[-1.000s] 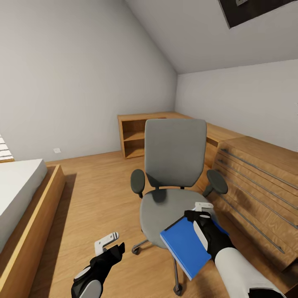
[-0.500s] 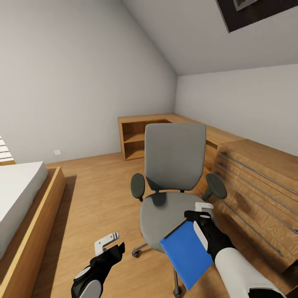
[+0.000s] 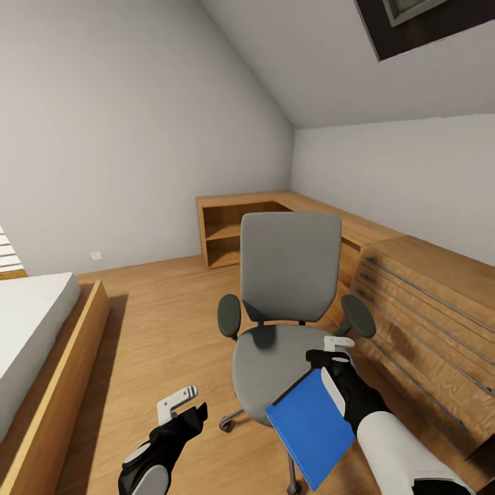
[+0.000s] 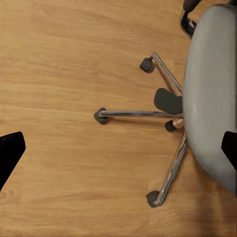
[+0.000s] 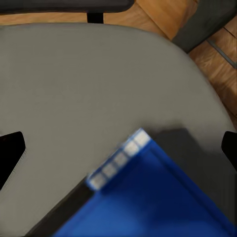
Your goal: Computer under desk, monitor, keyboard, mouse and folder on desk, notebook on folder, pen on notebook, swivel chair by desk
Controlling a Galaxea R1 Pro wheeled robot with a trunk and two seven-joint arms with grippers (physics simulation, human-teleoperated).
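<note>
One flat bright blue folder (image 3: pixel 313 430), rectangular with a dark spine edge, lies below the open jaws of the right gripper (image 3: pixel 338 354) on the front of the swivel chair (image 3: pixel 289 268) seat, sticking out over its edge. The left gripper (image 3: pixel 180 404) hangs low over the floor beside the chair's chrome base, jaws parted and holding nothing. A light wooden drawer chest (image 3: pixel 426 316) stands just beside the chair.

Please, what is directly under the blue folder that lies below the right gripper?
Under the folder, lying below the right tool, I see the front of the swivel chair seat, one chrome leg and wooden floor. Whatever lies directly beneath the folder is covered.
</note>
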